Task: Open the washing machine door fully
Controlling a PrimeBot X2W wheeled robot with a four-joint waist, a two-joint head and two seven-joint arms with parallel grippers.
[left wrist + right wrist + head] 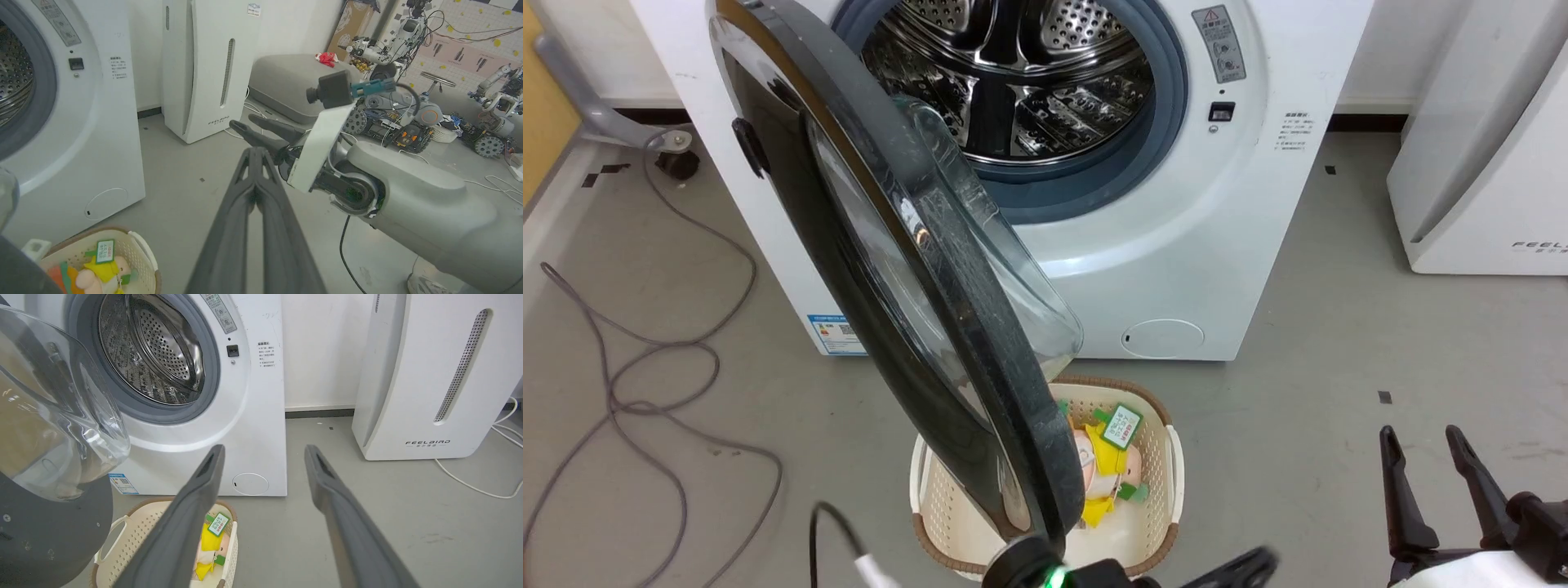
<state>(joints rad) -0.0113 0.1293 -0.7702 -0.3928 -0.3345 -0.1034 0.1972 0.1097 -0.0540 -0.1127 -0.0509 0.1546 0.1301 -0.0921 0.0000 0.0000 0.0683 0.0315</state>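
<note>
The door [968, 327] stands out from the machine [1176, 245], roughly square to its front, and is hinged at the 9 o'clock side of the drum [1029, 90] opening. In the head view it runs edge-on from 11 o'clock down to 6 o'clock, and its free rim hangs above a basket [1172, 465]. It is judged to be well open but not fully, since more swing toward 9 o'clock appears to be left.

The left end effector [1258, 562] is held low at 6 o'clock of the head view, its fingers pressed together with nothing between them. They are pointed toward 3 o'clock, away from the door, so the free rim lies just beside it, at about its 9 o'clock. Whether the rim is touched cannot be told. This placement on the door's inner side is judged to suit a sideways push rather than a grasp.

The right end effector [1421, 437] is held wide open and empty at 4 o'clock, well apart from the door, which lies at its 10 o'clock. It is probably held back so that the door's sweep is left free.
</note>
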